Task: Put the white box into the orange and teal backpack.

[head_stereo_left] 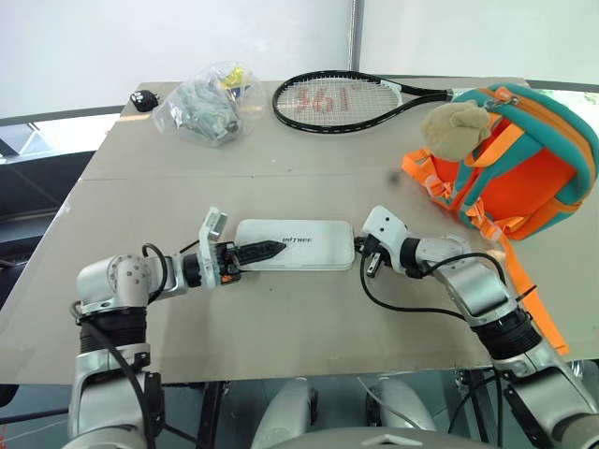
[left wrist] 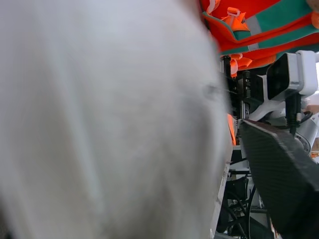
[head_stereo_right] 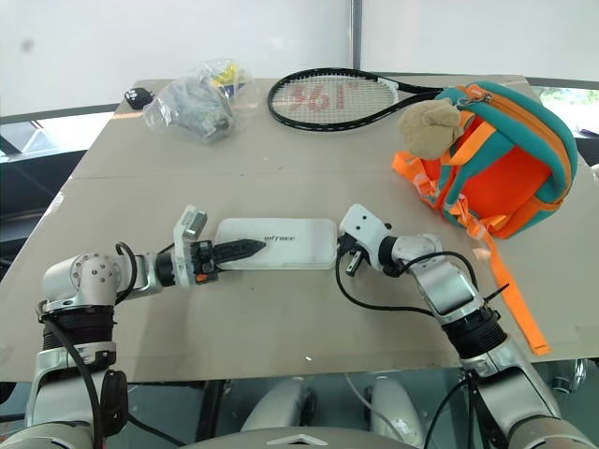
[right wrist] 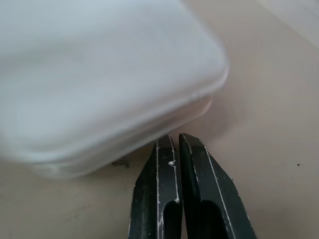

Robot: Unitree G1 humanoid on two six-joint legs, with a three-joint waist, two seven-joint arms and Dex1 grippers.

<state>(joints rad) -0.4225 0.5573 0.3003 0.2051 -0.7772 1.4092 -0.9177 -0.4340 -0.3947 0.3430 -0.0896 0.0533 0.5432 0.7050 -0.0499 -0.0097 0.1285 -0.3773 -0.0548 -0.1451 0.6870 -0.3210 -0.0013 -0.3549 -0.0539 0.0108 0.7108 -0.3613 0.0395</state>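
The white box (head_stereo_left: 296, 244) lies flat on the tabletop (head_stereo_left: 281, 178), near the front edge and about midway across, its long side running left to right and its dark lettering facing up. The left gripper (head_stereo_left: 255, 253) sits at the box's left end: one black finger (head_stereo_left: 260, 251) lies over the top face, reaching toward the lettering, with the fingers spread apart around that end; whether the box is pinched between them cannot be told. In the left wrist view the box's white surface sits right up against the camera, with one dark finger (left wrist: 284, 174) beside it. The right gripper (right wrist: 175, 149) is at the box's right end, its two fingers pressed together with nothing between them, the tips just short of or touching the box's rounded near corner at tabletop level. To the right and farther back stands the orange and teal backpack (head_stereo_left: 524, 168), well apart from the box, with a tan plush toy (head_stereo_left: 454, 127) on its left side and orange straps trailing toward the near edge. Along the far side lie a black tennis racket (head_stereo_left: 342, 99) and, further left, a clear plastic bag (head_stereo_left: 201, 103) of grey items.
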